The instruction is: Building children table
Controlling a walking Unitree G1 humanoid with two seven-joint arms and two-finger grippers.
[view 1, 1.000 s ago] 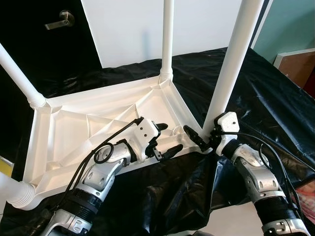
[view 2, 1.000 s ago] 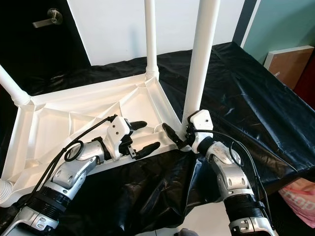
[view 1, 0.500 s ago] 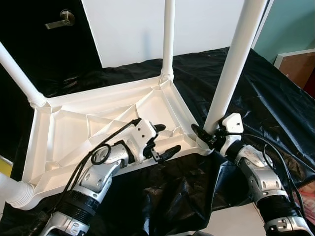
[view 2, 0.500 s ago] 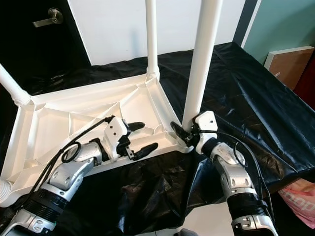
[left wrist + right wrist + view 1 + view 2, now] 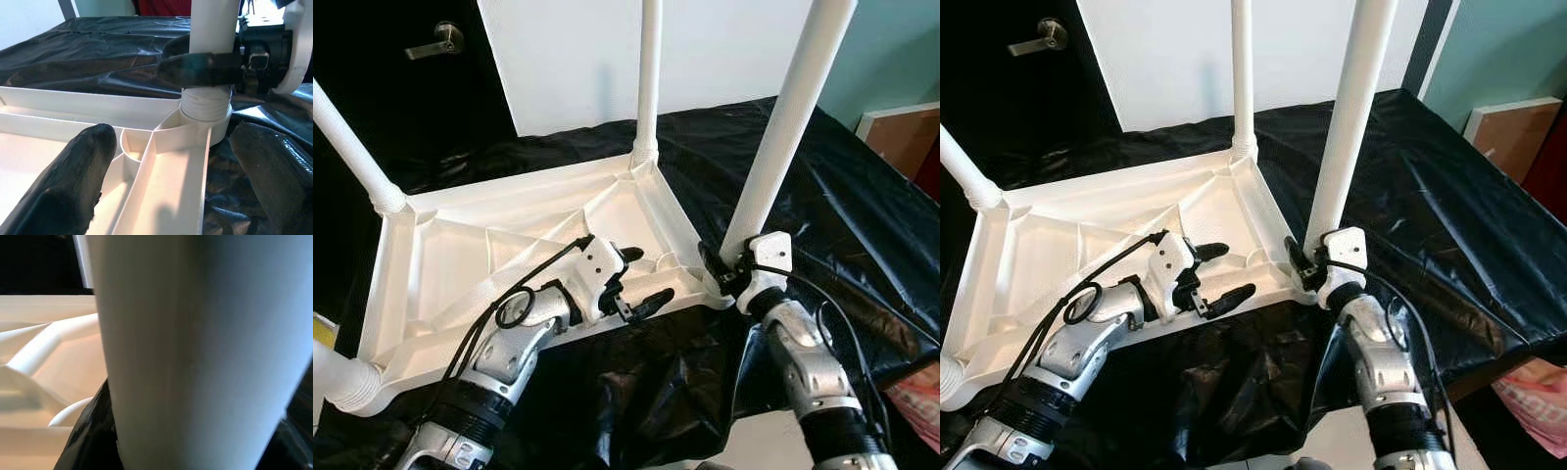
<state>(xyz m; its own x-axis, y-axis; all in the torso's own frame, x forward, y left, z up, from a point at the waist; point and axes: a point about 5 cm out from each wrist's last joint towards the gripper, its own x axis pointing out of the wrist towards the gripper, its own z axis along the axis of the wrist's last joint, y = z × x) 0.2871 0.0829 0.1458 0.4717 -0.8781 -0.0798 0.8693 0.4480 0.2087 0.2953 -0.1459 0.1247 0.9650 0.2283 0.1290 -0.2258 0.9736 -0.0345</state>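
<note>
right gripper (image 5: 717, 271) now drawn in tight, fingers clamped round the base of the near white leg (image 5: 781, 137), upturned table top (image 5: 460, 264) lying on black sheet (image 5: 842, 186), left gripper (image 5: 641, 279) fingers apart over its near rim

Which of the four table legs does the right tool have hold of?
The near-right leg, the thick one rising at the tabletop's front right corner. The right tool grips its base just above the socket; the other three legs stand untouched.

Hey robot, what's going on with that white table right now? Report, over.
Right gripper wrapped round near leg at its base. Left gripper open over upturned tabletop rim. Nothing in the way.
</note>
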